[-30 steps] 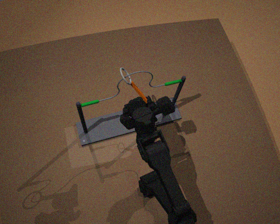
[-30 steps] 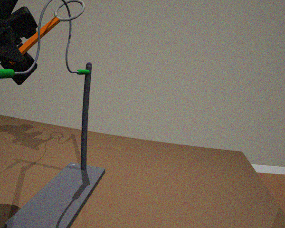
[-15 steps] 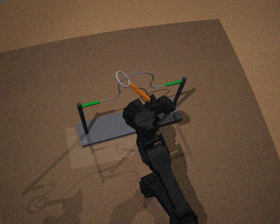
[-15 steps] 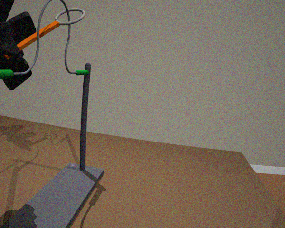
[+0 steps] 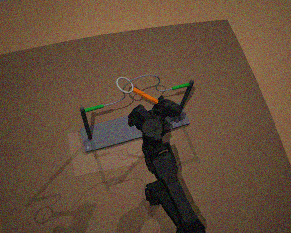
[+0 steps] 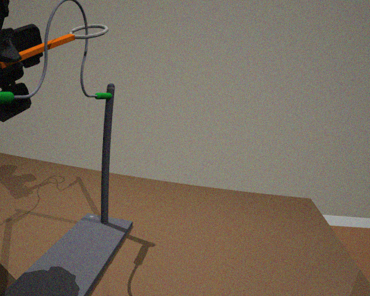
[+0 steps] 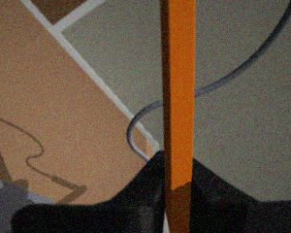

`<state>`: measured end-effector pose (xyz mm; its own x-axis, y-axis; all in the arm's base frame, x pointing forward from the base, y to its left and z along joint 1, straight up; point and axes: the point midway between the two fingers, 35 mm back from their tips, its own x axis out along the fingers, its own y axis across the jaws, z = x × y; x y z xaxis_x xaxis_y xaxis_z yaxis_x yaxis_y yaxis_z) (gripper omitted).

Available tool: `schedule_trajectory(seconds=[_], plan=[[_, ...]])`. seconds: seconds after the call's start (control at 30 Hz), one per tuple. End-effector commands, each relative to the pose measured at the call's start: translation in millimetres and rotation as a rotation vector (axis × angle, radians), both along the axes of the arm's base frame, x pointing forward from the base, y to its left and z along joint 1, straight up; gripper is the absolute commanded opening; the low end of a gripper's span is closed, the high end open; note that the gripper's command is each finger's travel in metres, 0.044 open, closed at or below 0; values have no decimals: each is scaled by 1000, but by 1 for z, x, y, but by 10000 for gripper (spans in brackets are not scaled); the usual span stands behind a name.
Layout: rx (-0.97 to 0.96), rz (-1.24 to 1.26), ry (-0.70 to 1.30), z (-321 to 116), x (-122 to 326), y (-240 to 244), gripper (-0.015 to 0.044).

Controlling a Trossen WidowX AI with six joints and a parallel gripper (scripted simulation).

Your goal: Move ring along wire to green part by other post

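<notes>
The pincer is clenched on the near end of the orange handle, as the wrist view shows: the handle rises straight out from between the dark jaws. From there the handle's long axis runs away from the pincer, up and to the left in the top view, and ends at the pale ring. So the ring lies on the far side of the pincer, out at the full length of the handle, with the arm behind.

In the exterior view the ring lies nearly flat, high above the posts, and the thin grey wire passes through it. It looks to be threaded on the looping middle stretch, with a little clearance, though whether it touches cannot be told for certain.

Either way along the wire a green part waits: one by the left-hand post in the top view, the other by the post close beside the pincer. Both posts stand on the grey base plate on the tabletop.

My judgement: the carry is about midway, and the coming move depends on keeping the ring's opening square to the wire's curve as the handle swings.
</notes>
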<state>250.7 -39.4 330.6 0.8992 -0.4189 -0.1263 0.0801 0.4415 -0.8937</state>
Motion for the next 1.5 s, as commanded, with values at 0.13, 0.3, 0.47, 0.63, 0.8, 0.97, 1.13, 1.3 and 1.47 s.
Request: schedule_trajectory(seconds=[0.13, 0.3, 0.47, 0.63, 0.8, 0.97, 1.13, 1.3, 1.47], plan=[[-118, -4, -20, 8, -2, -4, -150], [-199, -5, -25, 11, -2, -5, -150], [-279, -5, -31, 15, -2, -7, -150], [-359, -6, -37, 19, -2, -8, -150], [-437, -7, -42, 23, -2, -8, -150], [-510, -7, -47, 27, -2, -8, -150], [-575, -8, -52, 29, -2, -9, -150], [-633, -9, -56, 30, -2, -9, -150], [-658, -10, -58, 28, -2, -10, -150]])
